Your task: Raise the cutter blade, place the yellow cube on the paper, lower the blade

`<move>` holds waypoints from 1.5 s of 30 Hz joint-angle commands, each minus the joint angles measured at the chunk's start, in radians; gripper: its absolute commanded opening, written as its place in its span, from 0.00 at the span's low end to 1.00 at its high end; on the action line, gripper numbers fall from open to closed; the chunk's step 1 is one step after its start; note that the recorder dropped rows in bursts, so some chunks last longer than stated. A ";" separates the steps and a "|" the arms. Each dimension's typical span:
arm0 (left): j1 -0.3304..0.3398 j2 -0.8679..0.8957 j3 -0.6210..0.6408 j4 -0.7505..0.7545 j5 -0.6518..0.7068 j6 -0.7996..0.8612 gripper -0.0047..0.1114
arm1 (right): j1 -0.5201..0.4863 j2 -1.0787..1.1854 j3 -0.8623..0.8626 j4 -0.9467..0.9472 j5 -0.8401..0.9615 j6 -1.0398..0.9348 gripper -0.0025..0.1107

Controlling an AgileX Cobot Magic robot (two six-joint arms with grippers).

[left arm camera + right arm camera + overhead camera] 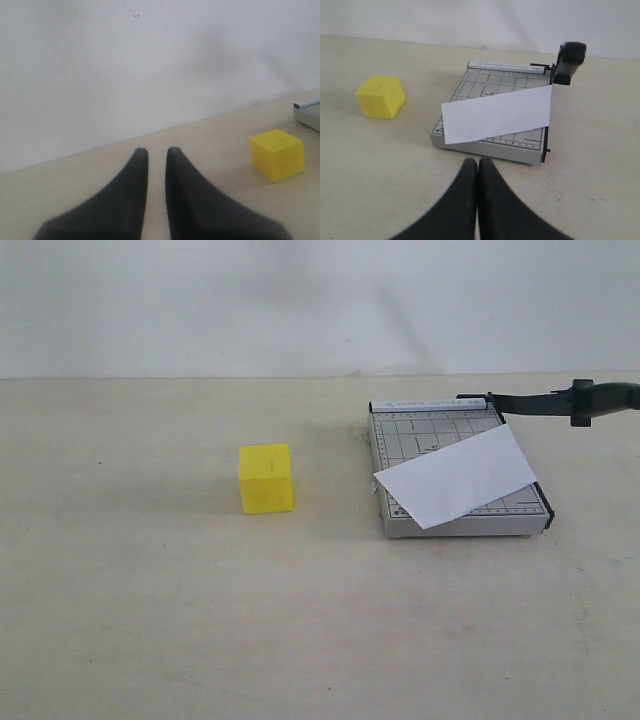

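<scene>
Table: a pale top (150,620) runs back to a plain white wall (300,300).
Cube: the yellow cube (266,478) sits flat on the table by itself, left of the cutter and clearly apart from it. There is a small mark on its top face. It is not on the paper, and nothing touches it.
Base: the grey gridded base (420,430) lies flat on the right side of the table, with its ruler strip along the far edge.
Paper: the white sheet (455,477) lies askew across the base and covers most of the near half of the grid. One corner pokes just past the base's left edge, and another reaches the near edge. The far end comes up to the cutting side.
Blade: the black blade (545,402) is lifted off the base. It is hinged at the far right corner and reaches out to the right, above the table. From the right wrist view its thick handle (570,62) stands up over that far corner.
Left gripper: the left gripper (157,150) hangs well above bare table with its fingers a narrow slit apart and nothing between them. The cube is ahead of it and off to one side.
Right gripper: the right gripper (478,161) has its fingers pressed together on nothing. It is well back from the base's near edge, facing the paper.
</scene>
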 commanded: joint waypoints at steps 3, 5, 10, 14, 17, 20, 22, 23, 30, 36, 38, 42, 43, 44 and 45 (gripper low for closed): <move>0.004 -0.003 -0.003 -0.010 -0.007 0.000 0.15 | 0.000 -0.008 0.018 0.002 -0.060 0.009 0.02; 0.004 -0.003 -0.003 -0.010 -0.007 0.000 0.15 | 0.000 -0.008 0.018 0.002 -0.060 0.024 0.02; 0.004 -0.003 -0.003 -0.010 -0.007 0.000 0.15 | 0.000 -0.008 0.018 0.003 -0.060 0.127 0.02; 0.004 -0.003 -0.003 -0.010 -0.007 0.000 0.15 | 0.000 -0.008 0.018 0.003 -0.060 0.142 0.02; 0.004 -0.003 -0.003 -0.010 -0.009 0.000 0.15 | 0.000 -0.008 0.018 0.003 -0.060 0.142 0.02; 0.004 -0.003 -0.003 -0.010 -0.034 0.000 0.15 | 0.000 -0.008 0.018 0.003 -0.060 0.142 0.02; 0.004 -0.003 -0.003 -0.010 -0.070 -0.011 0.15 | 0.000 -0.008 0.018 0.003 -0.060 0.142 0.02; 0.004 -0.003 -0.003 -0.010 -0.091 -0.067 0.15 | 0.000 -0.008 0.018 0.003 -0.063 0.142 0.02; 0.004 -0.003 -0.003 -0.010 -0.165 -0.477 0.15 | 0.000 -0.008 0.018 0.003 -0.074 0.142 0.02; 0.004 -0.003 -0.003 -0.010 -0.234 -0.585 0.15 | 0.000 -0.008 0.018 0.003 -0.072 0.142 0.02; 0.004 -0.003 -0.003 -0.010 -0.273 -0.588 0.15 | 0.000 -0.008 0.018 0.003 -0.072 0.142 0.02; 0.004 -0.003 -0.003 -0.010 -0.308 -0.620 0.15 | 0.000 -0.008 0.018 0.003 -0.072 0.142 0.02; 0.004 -0.003 -0.003 0.006 -0.305 -0.620 0.15 | 0.000 -0.008 0.018 0.003 -0.072 0.142 0.02; 0.004 -0.003 -0.003 0.034 -0.295 -0.620 0.15 | 0.000 -0.008 0.018 0.003 -0.072 0.142 0.02; 0.004 -0.003 -0.003 0.078 -0.289 -0.620 0.15 | 0.000 -0.008 0.018 0.003 -0.072 0.142 0.02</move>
